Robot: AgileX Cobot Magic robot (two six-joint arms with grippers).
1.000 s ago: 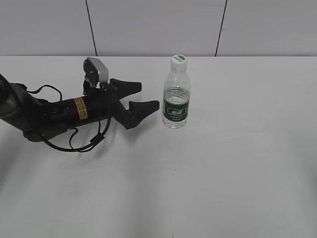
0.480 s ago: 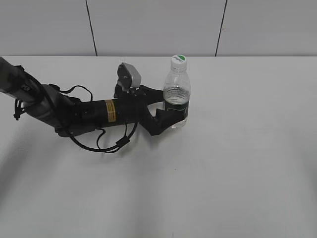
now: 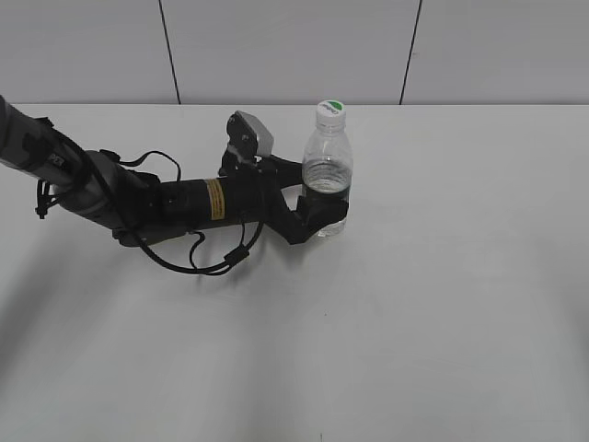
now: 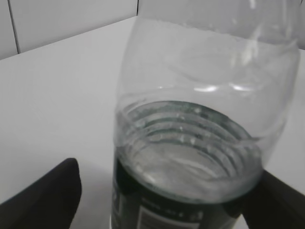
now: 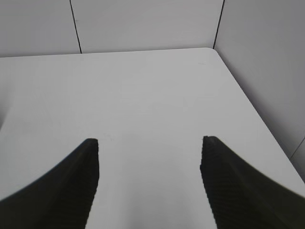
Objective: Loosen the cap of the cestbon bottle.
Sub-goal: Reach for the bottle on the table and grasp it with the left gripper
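The cestbon bottle (image 3: 328, 180) stands upright on the white table (image 3: 442, 304), clear with a dark green label band. Its white cap (image 3: 331, 112) with a green mark sits on the neck. My left gripper (image 3: 317, 204) lies low along the table, open, with its two black fingers on either side of the bottle's lower body. In the left wrist view the bottle (image 4: 190, 143) fills the space between the fingers (image 4: 169, 169); the left finger stands clear of it, the right one is at its side. My right gripper (image 5: 150, 140) is open and empty over bare table.
A grey panelled wall (image 3: 294, 46) runs along the table's far edge. The left arm's body and loose black cable (image 3: 198, 258) lie on the table to the left of the bottle. The right wrist view shows the table's right edge (image 5: 267, 119) near a wall.
My left gripper has slid right along the table until its open fingers straddle the bottle. The bottle has stayed upright in place.
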